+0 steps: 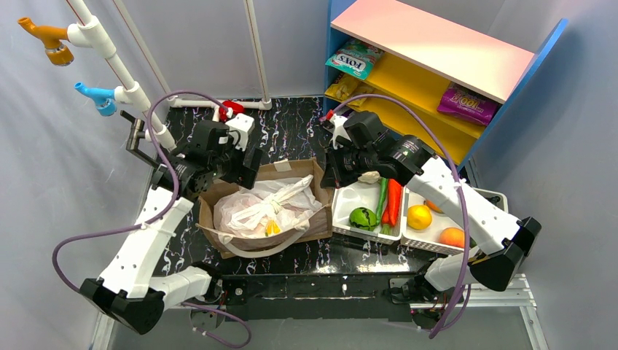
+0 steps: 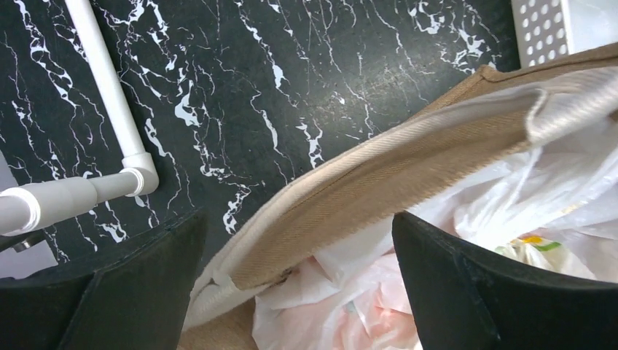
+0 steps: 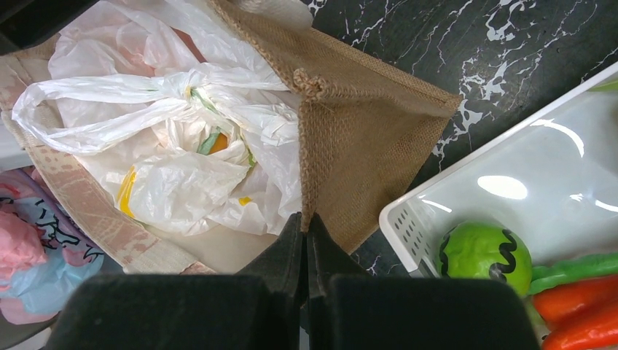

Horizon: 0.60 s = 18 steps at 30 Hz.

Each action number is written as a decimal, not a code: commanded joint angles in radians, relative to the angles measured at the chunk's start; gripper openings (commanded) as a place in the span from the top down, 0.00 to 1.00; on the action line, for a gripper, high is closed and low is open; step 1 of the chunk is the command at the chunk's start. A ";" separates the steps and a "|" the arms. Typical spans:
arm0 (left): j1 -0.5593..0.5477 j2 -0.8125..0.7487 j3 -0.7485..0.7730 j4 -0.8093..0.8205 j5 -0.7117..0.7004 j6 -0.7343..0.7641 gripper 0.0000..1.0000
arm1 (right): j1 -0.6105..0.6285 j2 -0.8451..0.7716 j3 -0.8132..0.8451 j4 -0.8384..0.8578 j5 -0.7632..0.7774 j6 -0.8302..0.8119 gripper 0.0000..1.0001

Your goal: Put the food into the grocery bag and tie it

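1. Your left gripper (image 2: 297, 219) is spread wide astride the rim of the burlap bag (image 2: 379, 189), so that wall blocks any sideways slide.
2. The knotted grocery bag (image 3: 182, 146) fills the burlap bag's mouth, leaving little room to go down.
3. On the right, the white bin (image 3: 503, 189) stands just beside the burlap bag, with only a narrow strip of table (image 3: 466, 87) between them.
4. Behind the burlap bag the table is open up to the white pipe (image 1: 200, 104) and the shelf (image 1: 437, 73).

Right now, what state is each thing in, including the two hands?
grocery bag: handles knotted, food inside, sitting in brown bag
brown bag: upright, mouth open
left hand: open, straddling brown bag's rim
right hand: shut, pinching brown bag's rim
white bins: holding fruit and vegetables
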 commanded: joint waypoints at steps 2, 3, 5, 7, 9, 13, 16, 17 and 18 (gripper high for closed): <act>0.032 -0.002 -0.036 0.041 0.058 0.059 0.02 | -0.007 -0.064 0.043 0.080 -0.005 0.005 0.99; 0.033 -0.001 -0.035 0.034 0.069 0.053 0.04 | -0.006 -0.062 0.045 0.082 -0.004 0.008 0.99; 0.034 -0.003 -0.041 0.022 0.115 0.036 0.17 | -0.007 -0.059 0.049 0.086 -0.001 0.012 0.99; 0.035 -0.022 -0.060 0.011 0.154 0.022 0.33 | -0.007 -0.055 0.049 0.098 -0.002 0.018 0.99; 0.035 -0.039 -0.076 -0.012 0.170 0.008 0.51 | -0.007 -0.046 0.051 0.114 -0.002 0.026 0.99; 0.035 -0.082 -0.084 -0.082 0.180 -0.017 0.82 | -0.007 -0.017 0.067 0.147 -0.010 0.053 0.99; 0.034 -0.121 -0.073 -0.134 0.175 -0.040 0.94 | -0.007 0.022 0.090 0.178 -0.017 0.077 0.99; 0.034 -0.135 -0.070 -0.149 0.170 -0.070 0.97 | -0.007 0.037 0.101 0.189 -0.020 0.083 0.99; 0.035 -0.148 -0.068 -0.167 0.170 -0.093 0.99 | -0.007 0.054 0.112 0.199 -0.020 0.086 0.99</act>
